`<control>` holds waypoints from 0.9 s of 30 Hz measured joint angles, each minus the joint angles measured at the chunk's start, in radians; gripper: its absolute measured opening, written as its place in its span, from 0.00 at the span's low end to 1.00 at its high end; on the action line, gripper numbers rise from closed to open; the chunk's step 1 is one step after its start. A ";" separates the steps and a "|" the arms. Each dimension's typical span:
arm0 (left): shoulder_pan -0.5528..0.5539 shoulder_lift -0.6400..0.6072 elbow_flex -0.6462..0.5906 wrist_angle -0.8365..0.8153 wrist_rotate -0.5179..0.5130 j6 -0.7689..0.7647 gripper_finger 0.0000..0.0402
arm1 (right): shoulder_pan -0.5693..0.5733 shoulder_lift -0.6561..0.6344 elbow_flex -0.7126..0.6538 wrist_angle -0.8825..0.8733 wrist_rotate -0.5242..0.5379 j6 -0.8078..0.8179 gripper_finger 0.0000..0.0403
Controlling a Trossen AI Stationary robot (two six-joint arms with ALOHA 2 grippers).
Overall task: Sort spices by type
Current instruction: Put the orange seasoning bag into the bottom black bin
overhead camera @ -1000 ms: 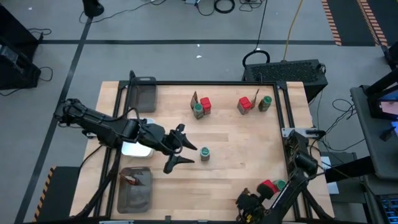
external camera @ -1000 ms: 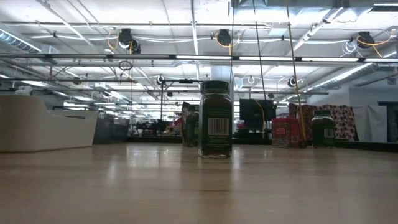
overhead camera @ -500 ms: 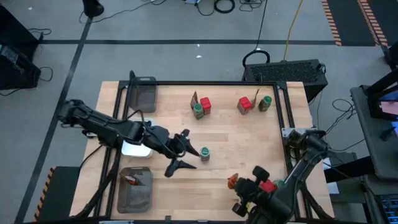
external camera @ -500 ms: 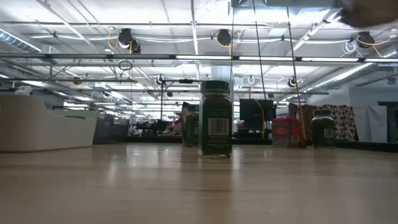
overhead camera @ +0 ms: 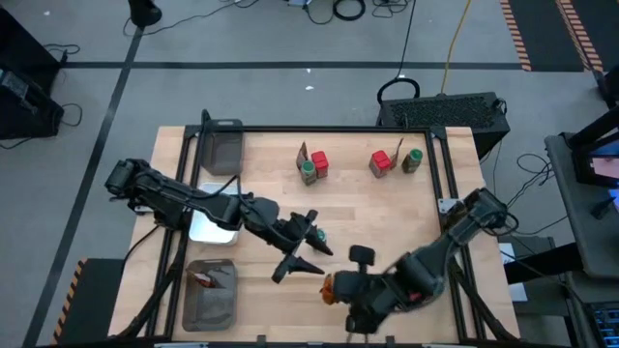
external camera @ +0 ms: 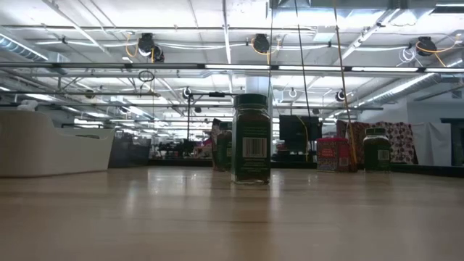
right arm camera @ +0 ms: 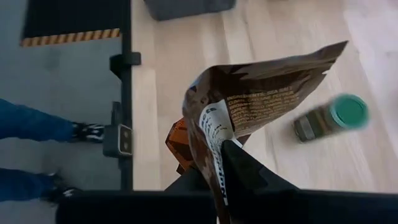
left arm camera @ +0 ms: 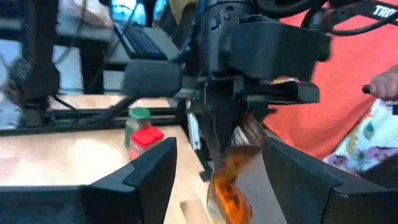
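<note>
**Right arm swings in with a sachet as the left hangs open above the table**

Swinging in from the table's near right corner, the right arm now stretches toward the middle of the near edge, while the left arm has pushed further right across the board.

At the far left, a grey mesh tray (overhead camera: pixel 224 147) sits at the back edge, a white dish (overhead camera: pixel 211 227) lies under the left arm, and a second mesh tray (overhead camera: pixel 210 293) near the front holds a brown-orange sachet (overhead camera: pixel 203 280). The left gripper (overhead camera: pixel 305 246) hangs over the middle of the table, its fingers spread wide, with a single green-lidded jar (overhead camera: pixel 316 235) standing well below the upper finger. In the low view that jar (external camera: pixel 251 139) stands upright on the wood.

Just right of it, the right gripper (overhead camera: pixel 334 289) has its fingers pressed together on a brown-orange pointed sachet (right arm camera: pixel 249 112), pinching it by one edge above the table; the left wrist view shows the same sachet (left arm camera: pixel 231 180) hanging below that gripper.

Along the back, a jar, a red box (overhead camera: pixel 320 162) and a sachet stand together; further right sit another red box (overhead camera: pixel 380 163), a sachet and a jar (overhead camera: pixel 413 159). In the left wrist view one more red box (left arm camera: pixel 144 139) and jar rest near the table's frame.
</note>
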 joint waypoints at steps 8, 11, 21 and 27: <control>-0.001 0.006 0.007 -0.041 0.142 -0.001 0.60 | -0.060 0.000 0.000 0.117 -0.087 -0.129 0.00; -0.001 0.006 0.008 -0.040 0.165 -0.001 0.60 | -0.074 0.000 0.000 0.119 -0.089 -0.141 0.00; -0.001 0.006 0.008 -0.085 0.163 -0.002 0.59 | -0.114 0.000 0.000 0.150 -0.107 -0.154 0.00; -0.001 0.006 0.008 -0.088 0.161 0.005 0.33 | -0.119 0.000 0.000 0.151 -0.106 -0.154 0.00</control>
